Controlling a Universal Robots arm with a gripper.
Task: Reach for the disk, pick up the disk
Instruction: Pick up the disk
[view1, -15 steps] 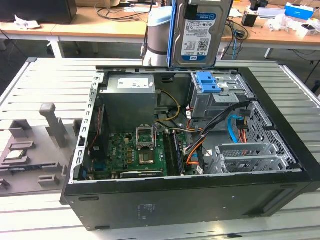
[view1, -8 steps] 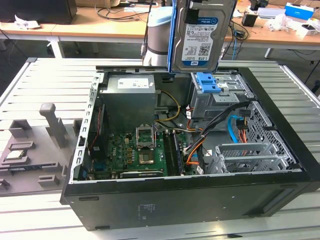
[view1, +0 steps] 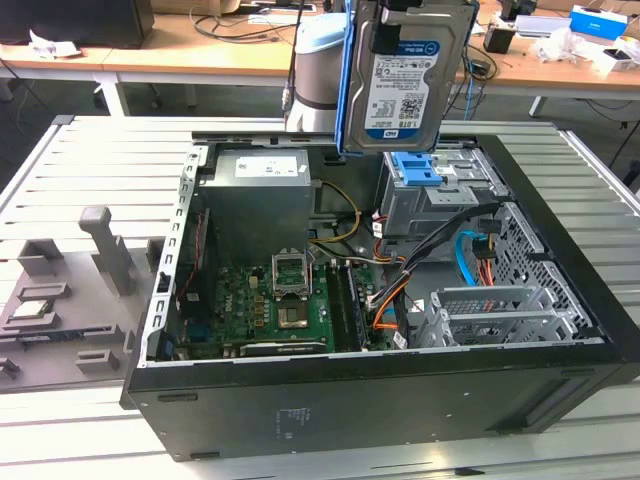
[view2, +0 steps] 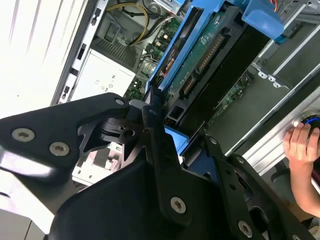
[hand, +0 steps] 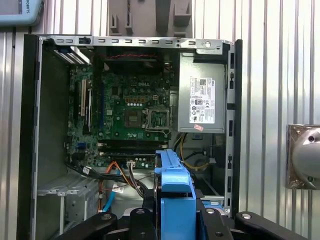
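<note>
Tabletop (view1: 90, 160): slatted white metal, carrying the whole scene across the frame.
Computer case (view1: 330, 395): lying open at frame centre, circuit board (view1: 270, 305) and cables (view1: 395, 290) exposed.
Disk (view1: 405, 75): top centre of the exterior view, lifted clear above the case, upright, label facing the camera, blue frame along its edges.
Gripper (view2: 172, 145): jaws pinching the disk by its blue frame, seen in the second wrist view.
Hand (view2: 302, 142): a person's, at the right edge of the second wrist view.
Risk: judged, the hold is on plastic; a slip would drop the disk onto the circuit board.
</note>
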